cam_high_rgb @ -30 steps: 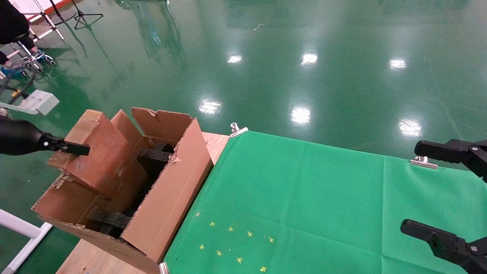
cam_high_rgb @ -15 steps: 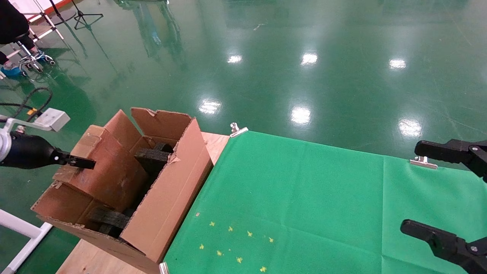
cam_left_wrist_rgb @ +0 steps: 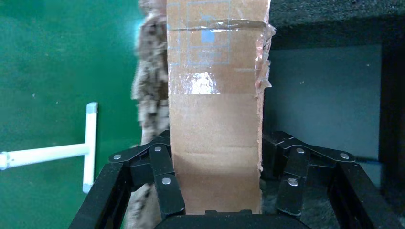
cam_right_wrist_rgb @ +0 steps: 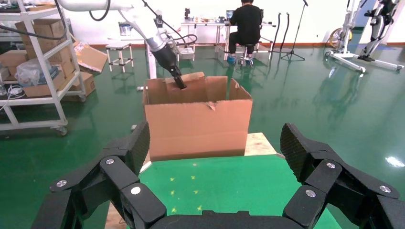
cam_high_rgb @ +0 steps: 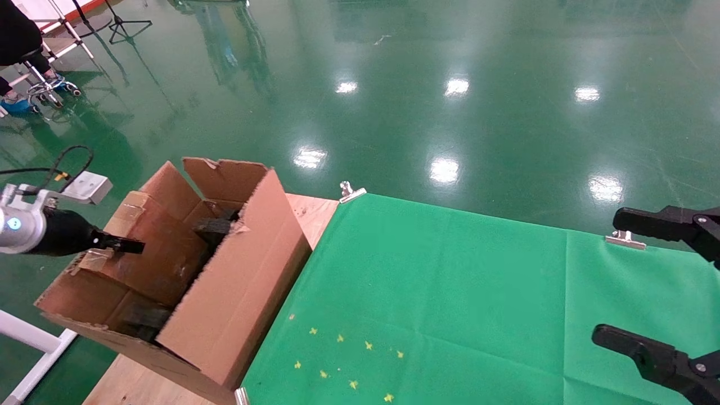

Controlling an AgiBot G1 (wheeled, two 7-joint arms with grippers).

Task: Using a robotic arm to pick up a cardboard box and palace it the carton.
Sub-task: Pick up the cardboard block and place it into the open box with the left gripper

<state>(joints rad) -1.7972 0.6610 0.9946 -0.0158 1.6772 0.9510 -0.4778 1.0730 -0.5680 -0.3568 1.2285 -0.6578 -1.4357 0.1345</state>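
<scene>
My left gripper (cam_high_rgb: 121, 244), on the white arm, is shut on the small taped cardboard box (cam_high_rgb: 154, 247). It holds the box tilted and partly down inside the large open carton (cam_high_rgb: 236, 292) at the table's left end. In the left wrist view the box (cam_left_wrist_rgb: 215, 105) sits between the black linked fingers (cam_left_wrist_rgb: 165, 181), with black foam (cam_left_wrist_rgb: 334, 14) beside it. The right wrist view shows the carton (cam_right_wrist_rgb: 198, 119) from the front, with the white arm (cam_right_wrist_rgb: 162, 47) reaching into it from above. My right gripper (cam_high_rgb: 621, 278) is open and empty at the far right.
A green cloth (cam_high_rgb: 439, 298) covers the wooden table (cam_high_rgb: 315, 211), held by metal clips (cam_high_rgb: 351, 192). A white frame (cam_high_rgb: 28, 337) stands on the floor by the carton. Shelves with boxes (cam_right_wrist_rgb: 33, 62) and a seated person (cam_right_wrist_rgb: 246, 24) are far off.
My left gripper has lowered the cardboard box deeper into the carton. The carton and its flaps have shifted slightly to the left. The right arm has not moved.
</scene>
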